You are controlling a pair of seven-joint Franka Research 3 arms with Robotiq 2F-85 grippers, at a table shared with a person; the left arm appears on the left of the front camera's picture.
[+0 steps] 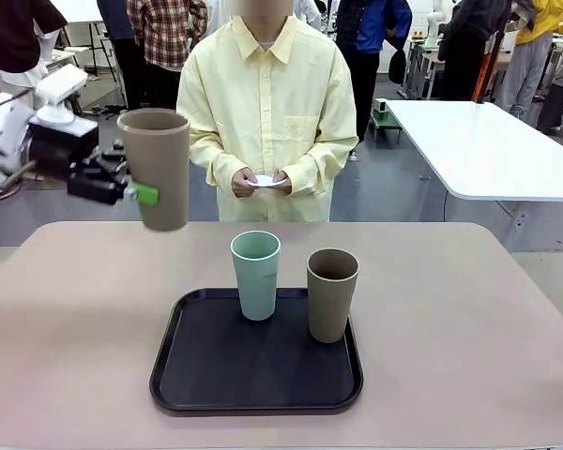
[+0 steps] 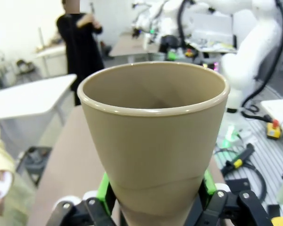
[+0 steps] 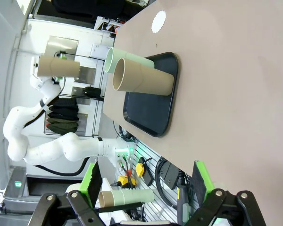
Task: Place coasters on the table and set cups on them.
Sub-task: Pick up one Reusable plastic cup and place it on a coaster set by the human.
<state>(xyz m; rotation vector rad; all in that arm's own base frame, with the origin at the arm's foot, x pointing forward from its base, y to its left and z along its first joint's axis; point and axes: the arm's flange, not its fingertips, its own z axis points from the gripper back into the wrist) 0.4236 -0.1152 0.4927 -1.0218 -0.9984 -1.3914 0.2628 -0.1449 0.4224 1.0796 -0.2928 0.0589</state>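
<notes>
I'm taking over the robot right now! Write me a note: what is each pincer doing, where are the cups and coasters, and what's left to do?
Left pincer: shut on a brown cup, held in the air over the table's far left.
Right pincer: open, holding nothing.
Person's hands: holding white paper, probably more coasters.
One coaster lies on the table.
Mint cup and second brown cup stand on the tray.
Done: one coaster down, one cup picked up.
Left: set that cup on a coaster, lay more coasters, move the other two cups onto them.
</notes>
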